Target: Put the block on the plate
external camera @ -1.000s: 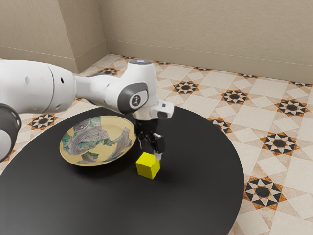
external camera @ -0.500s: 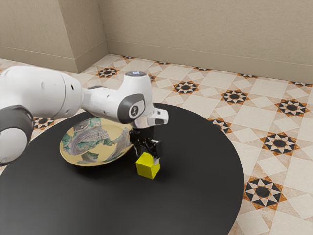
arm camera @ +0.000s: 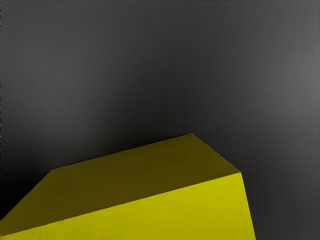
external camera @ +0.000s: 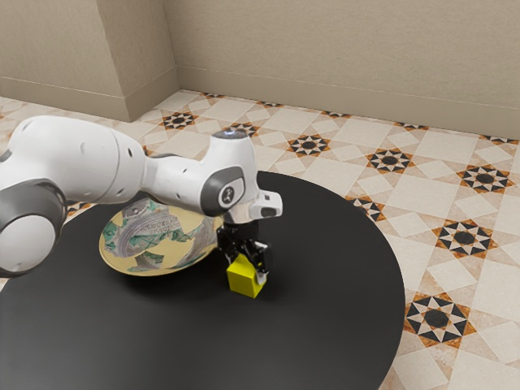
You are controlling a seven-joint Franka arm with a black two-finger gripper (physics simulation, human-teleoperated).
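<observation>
Exterior view: the block (external camera: 242, 281) sits beneath the hand (external camera: 246, 267).

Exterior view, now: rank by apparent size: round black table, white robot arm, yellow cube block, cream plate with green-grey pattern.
Largest to smallest, visible part only:
1. Round black table, cut off by the frame
2. White robot arm, also cut off
3. Cream plate with green-grey pattern, partly behind the arm
4. Yellow cube block
</observation>
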